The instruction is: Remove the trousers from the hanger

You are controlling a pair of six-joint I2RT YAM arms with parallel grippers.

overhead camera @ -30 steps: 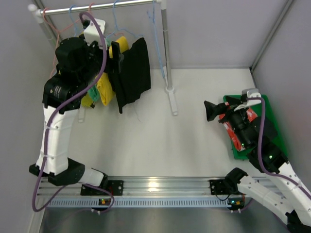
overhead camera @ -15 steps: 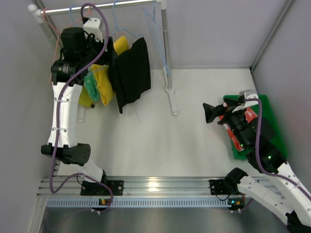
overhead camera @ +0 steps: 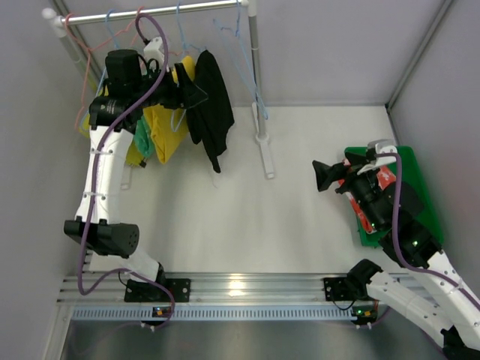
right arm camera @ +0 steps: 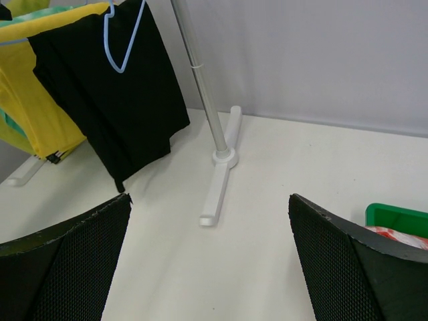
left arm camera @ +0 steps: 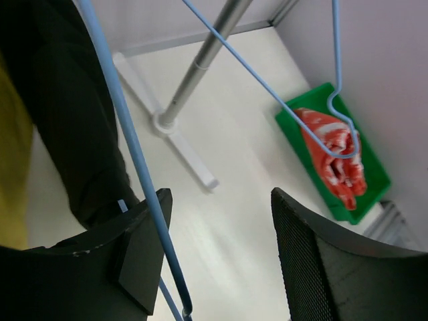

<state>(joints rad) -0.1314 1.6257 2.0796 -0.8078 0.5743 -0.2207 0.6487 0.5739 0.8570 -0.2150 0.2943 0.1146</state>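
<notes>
Now, on the far left, the left arm has moved down and to the right under the rail (overhead camera: 150,11) since half a second ago, leaving more of the yellow pairs (overhead camera: 165,127) and the green pair (overhead camera: 141,135) showing below its wrist. And look at the black trousers (overhead camera: 210,105): a moment ago they hung as a broad flat panel, now they have swung round into a narrower, bunched drape with the low corner pointing down at the surface (overhead camera: 247,225). They hang from the rail on a blue hanger (left arm camera: 127,134), just to the right of the yellow cloth, plain black and creased. The left arm stands tall, elbow low and forearm reaching up to the rack, with the left gripper (left arm camera: 221,195) level with the top of the black cloth; its jaws are spread wide and released, the blue wire running along the inner edge of one finger while nothing is pinched. Next comes an empty blue hanger (overhead camera: 240,60) beside the post (overhead camera: 255,67). Moving right, the right arm has not shifted: it lies low over the green bin (overhead camera: 416,187), with the right gripper (right arm camera: 209,198) aimed left toward the rack, jaws parted and holding nothing. In that bin, by the right wall, lie the red-orange trousers (left arm camera: 338,154), folded and white-patterned, well apart from the rack and partly hidden under the arm from above.
</notes>
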